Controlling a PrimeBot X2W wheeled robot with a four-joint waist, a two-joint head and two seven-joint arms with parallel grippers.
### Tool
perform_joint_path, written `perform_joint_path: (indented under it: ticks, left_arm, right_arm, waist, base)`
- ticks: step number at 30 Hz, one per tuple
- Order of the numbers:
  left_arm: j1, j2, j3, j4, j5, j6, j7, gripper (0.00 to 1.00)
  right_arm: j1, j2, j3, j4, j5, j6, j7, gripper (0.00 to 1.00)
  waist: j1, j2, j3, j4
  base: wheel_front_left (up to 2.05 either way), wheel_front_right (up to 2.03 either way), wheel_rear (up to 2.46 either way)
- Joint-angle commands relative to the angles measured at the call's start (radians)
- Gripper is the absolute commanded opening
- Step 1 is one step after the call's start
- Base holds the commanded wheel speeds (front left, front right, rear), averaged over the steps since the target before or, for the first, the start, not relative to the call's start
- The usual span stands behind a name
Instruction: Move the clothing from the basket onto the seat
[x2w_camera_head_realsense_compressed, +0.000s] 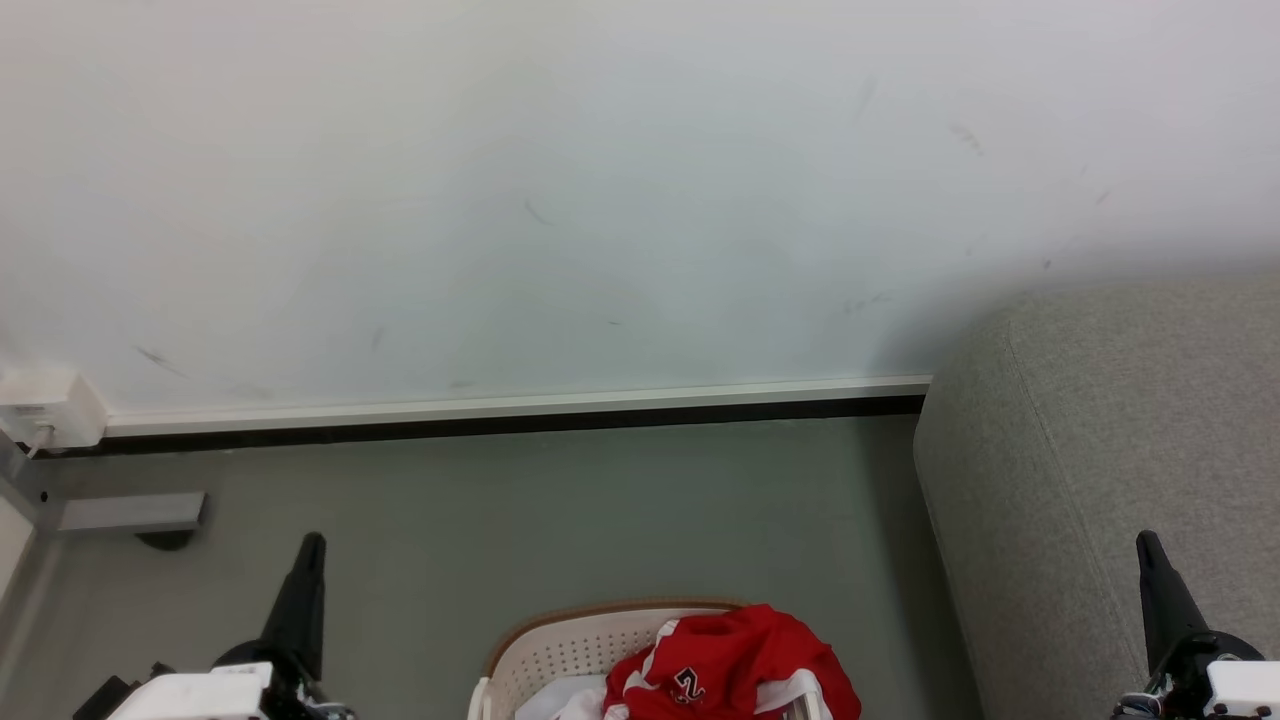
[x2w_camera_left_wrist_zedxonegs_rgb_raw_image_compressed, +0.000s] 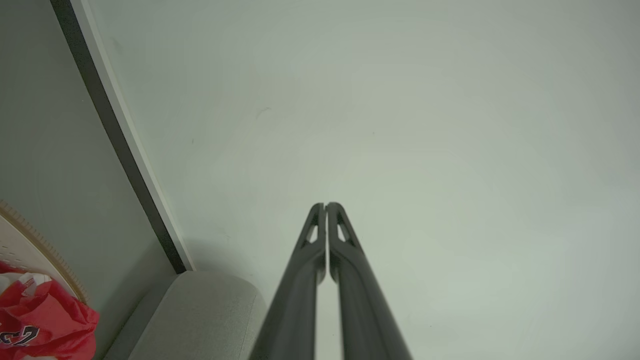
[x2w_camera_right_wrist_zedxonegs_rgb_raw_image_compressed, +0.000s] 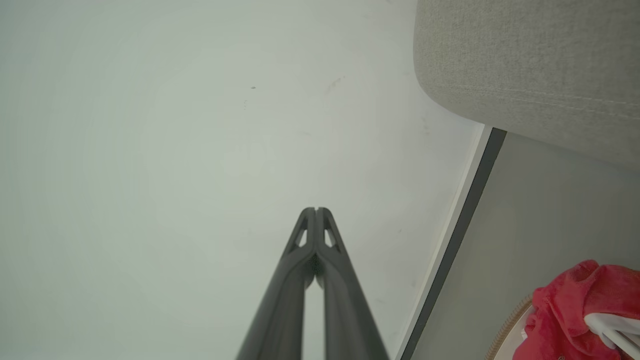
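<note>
Red and white clothing (x2w_camera_head_realsense_compressed: 735, 665) is heaped in the cream basket (x2w_camera_head_realsense_compressed: 560, 650) with a brown rim at the bottom middle of the head view; a number shows on the red fabric. The grey seat (x2w_camera_head_realsense_compressed: 1100, 450) stands to the right, its rounded arm beside the basket. My left gripper (x2w_camera_head_realsense_compressed: 312, 542) points up at the lower left, shut and holding nothing, left of the basket. My right gripper (x2w_camera_head_realsense_compressed: 1146, 540) points up at the lower right, shut, in front of the seat. The wrist views show each gripper (x2w_camera_left_wrist_zedxonegs_rgb_raw_image_compressed: 326, 205) (x2w_camera_right_wrist_zedxonegs_rgb_raw_image_compressed: 316, 210) shut against the wall, with clothing (x2w_camera_left_wrist_zedxonegs_rgb_raw_image_compressed: 45, 315) (x2w_camera_right_wrist_zedxonegs_rgb_raw_image_compressed: 580, 305) at their edges.
A white wall (x2w_camera_head_realsense_compressed: 600, 200) with a pale skirting board (x2w_camera_head_realsense_compressed: 500, 408) runs across the back. A white socket box (x2w_camera_head_realsense_compressed: 50, 405) and a grey bracket (x2w_camera_head_realsense_compressed: 130, 512) sit at the far left. Grey floor (x2w_camera_head_realsense_compressed: 560, 510) lies between wall and basket.
</note>
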Motion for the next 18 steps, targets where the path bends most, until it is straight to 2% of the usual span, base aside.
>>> perform_joint_path:
  ticks: [1, 13, 14, 18]
  left_arm:
    - [-0.007, 0.007, 0.002, -0.003, -0.014, -0.006, 0.004, 0.0]
    - [-0.007, 0.007, 0.002, -0.003, -0.014, -0.006, 0.004, 0.0]
    - [0.001, -0.001, 0.0, 0.003, 0.001, 0.001, -0.001, 1.0]
    - [0.026, -0.01, -0.003, 0.033, 0.001, 0.006, -0.003, 1.0]
  right_arm:
    - [-0.012, -0.001, -0.002, 0.003, -0.005, -0.002, 0.001, 0.0]
    - [-0.012, -0.001, -0.002, 0.003, -0.005, -0.002, 0.001, 0.0]
    - [0.001, 0.0, 0.0, 0.002, 0.0, 0.0, 0.0, 1.0]
    - [0.026, 0.01, 0.005, 0.03, -0.001, 0.0, -0.003, 1.0]
  waist:
    - [0.0, 0.0, 0.0, 0.0]
    - [0.0, 0.0, 0.0, 0.0]
    - [0.0, 0.0, 0.0, 0.0]
    - [0.0, 0.0, 0.0, 0.0]
  base:
    - [0.0, 0.0, 0.0]
    - [0.0, 0.0, 0.0]
    - [0.0, 0.0, 0.0]
    - [0.0, 0.0, 0.0]
